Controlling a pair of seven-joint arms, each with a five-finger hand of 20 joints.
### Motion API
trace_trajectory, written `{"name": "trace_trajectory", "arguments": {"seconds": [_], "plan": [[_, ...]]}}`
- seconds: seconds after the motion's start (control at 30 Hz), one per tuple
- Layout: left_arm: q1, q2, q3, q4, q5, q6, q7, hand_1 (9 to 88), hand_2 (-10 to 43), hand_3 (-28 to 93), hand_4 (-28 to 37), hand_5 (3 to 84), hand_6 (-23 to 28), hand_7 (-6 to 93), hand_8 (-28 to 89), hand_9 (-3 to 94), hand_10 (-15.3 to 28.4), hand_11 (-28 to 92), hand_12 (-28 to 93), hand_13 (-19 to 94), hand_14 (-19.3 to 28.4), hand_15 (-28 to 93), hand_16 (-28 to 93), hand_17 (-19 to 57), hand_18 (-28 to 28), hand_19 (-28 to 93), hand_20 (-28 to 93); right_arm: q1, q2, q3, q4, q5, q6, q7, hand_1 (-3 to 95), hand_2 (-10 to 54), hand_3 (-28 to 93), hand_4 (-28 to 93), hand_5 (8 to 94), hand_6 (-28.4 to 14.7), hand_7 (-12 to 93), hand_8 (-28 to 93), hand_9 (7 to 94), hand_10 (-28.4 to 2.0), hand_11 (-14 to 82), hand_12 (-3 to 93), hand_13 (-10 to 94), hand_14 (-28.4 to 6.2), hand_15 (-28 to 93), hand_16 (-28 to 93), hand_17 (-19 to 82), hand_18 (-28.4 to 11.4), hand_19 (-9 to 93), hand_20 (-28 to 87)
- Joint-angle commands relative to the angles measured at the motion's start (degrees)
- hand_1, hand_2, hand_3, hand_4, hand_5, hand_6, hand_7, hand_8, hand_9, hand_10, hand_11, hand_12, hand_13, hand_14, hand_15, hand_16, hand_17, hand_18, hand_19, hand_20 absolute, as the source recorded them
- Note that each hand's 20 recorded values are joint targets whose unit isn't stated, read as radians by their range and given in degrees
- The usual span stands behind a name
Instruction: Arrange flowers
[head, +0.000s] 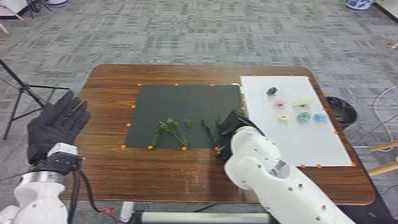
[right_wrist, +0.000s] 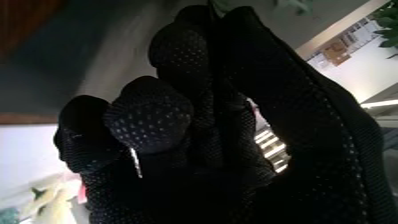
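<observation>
Right hand (head: 233, 131), center right of frame: fingers and thumb curled in, looks pinched on a thin green sprig (head: 209, 131) at dark mat's (head: 182, 100) lower right. Leafy stems (head: 173, 129) lie lower center on mat; flower heads (head: 304, 117) on white sheet (head: 311, 145), right of frame. Left hand (head: 59, 125), left edge, fingers straight. Risk: thin stem could slip or roll out if pinch is loose; too hard a squeeze could bend it.
</observation>
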Motion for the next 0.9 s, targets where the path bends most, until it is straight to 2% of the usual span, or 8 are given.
{"name": "trace_trajectory", "arguments": {"seconds": [0.03, 0.1, 0.23, 0.43, 0.6, 0.73, 0.83, 0.9], "plan": [[0.93, 0.45, 0.22, -0.77, -0.3, 0.97, -0.04, 27.4, 20.3, 74, -28.3, 41.0, 9.5, 8.6, -8, 30.2, 15.9, 21, 9, 22, 14.9, 24, -4, -8.5, 12.6, 31, 8, -1.47, -1.58, 0.43, 1.47, -0.41, -2.85, 1.3, 47.8, -9.5, 71, -5, 69.7, -3.0, 52, 19, 79.8, -11.4, 37.0, 54.0, 84, -4.9, 63, 39, 56, -22.5, 93, 43], [0.49, 0.44, 0.41, -0.48, -0.29, 0.82, -0.17, 27.2, 20.0, 73, -28.3, 41.0, 9.6, 8.6, -8, 30.3, 15.9, 21, 9, 22, 14.9, 24, -4, -8.5, 12.6, 31, 8, -1.59, -1.68, 0.59, 1.72, -0.19, -2.68, 1.39, 48.1, -9.5, 70, -5, 69.6, -2.9, 52, 18, 79.8, -11.6, 37.3, 53.9, 84, -4.9, 63, 39, 56, -22.3, 93, 43], [0.79, 0.27, 0.6, -0.83, -0.41, 0.31, -0.19, 27.0, 19.7, 72, -28.3, 41.0, 9.6, 8.5, -8, 30.2, 15.8, 21, 9, 22, 14.9, 24, -4, -8.6, 12.7, 31, 8, -1.69, -1.17, 0.71, 1.54, -0.85, -2.85, 0.99, 48.3, -9.5, 67, -10, 68.0, -3.1, 54, 19, 78.6, -12.6, 38.6, 51.6, 83, -5.3, 62, 39, 55, -21.8, 93, 41], [1.14, -0.02, -0.08, -0.9, -0.51, 0.76, 0.13, 26.8, 19.4, 72, -28.3, 40.8, 9.6, 8.5, -8, 30.1, 15.7, 21, 9, 22, 14.9, 24, -4, -8.6, 12.7, 31, 8, -1.7, -0.39, 1.08, 0.59, -1.78, -4.4, 0.87, 45.6, -9.5, 65, -13, 64.0, -4.3, 57, 17, 76.0, -15.6, 42.1, 42.0, 82, -6.7, 61, 38, 53, -21.3, 93, 38], [1.61, -0.12, -0.46, -1.02, -0.68, 0.52, 0.38, 26.8, 19.4, 72, -28.3, 40.8, 9.6, 8.6, -8, 30.1, 15.7, 21, 9, 22, 14.9, 24, -4, -8.7, 12.7, 31, 8, -1.85, 0.33, 1.66, -0.57, -1.7, -4.78, 0.38, 44.3, -9.5, 64, -13, 63.7, -4.4, 55, 16, 75.7, -16.5, 43.4, 37.3, 81, -7.0, 61, 37, 53, -21.5, 93, 37], [1.88, -0.39, -0.66, -1.05, -1.15, 0.55, 0.68, 26.7, 19.4, 72, -28.3, 40.8, 9.6, 8.6, -8, 30.1, 15.7, 21, 9, 22, 14.9, 24, -4, -8.7, 12.8, 31, 8, -1.81, 1.1, 1.29, -2.18, -3.29, -7.1, -1.23, 39.4, -9.5, 66, -15, 66.5, -6.3, 40, 13, 75.1, -17.0, 42.9, 35.2, 81, -7.4, 60, 37, 52, -21.7, 93, 35], [1.37, -0.43, -0.28, -0.69, -1.16, 0.42, 0.43, 26.7, 19.4, 72, -28.3, 40.8, 9.6, 8.6, -8, 30.1, 15.8, 21, 9, 22, 14.9, 24, -4, -8.8, 12.8, 32, 8, -1.82, 1.46, 1.93, -3.28, -3.88, -7.27, -1.71, 36.3, -8.8, 67, -14, 68.3, -7.6, 34, -7, 75.1, -17.2, 42.3, 34.0, 80, -7.7, 60, 36, 51, -22.1, 93, 34], [1.44, -0.63, -0.33, -0.72, -1.01, 0.15, 0.38, 26.7, 19.4, 72, -28.3, 40.8, 9.6, 8.7, -8, 30.1, 15.8, 21, 9, 22, 14.9, 24, -4, -8.8, 12.8, 32, 8, -1.98, 2.33, 2.28, -4.07, -4.64, -5.54, -1.97, 34.3, -7.4, 66, -14, 68.1, -8.6, 26, -7, 75.2, -17.4, 41.1, 33.3, 80, -7.9, 60, 36, 51, -22.1, 93, 34]]}}
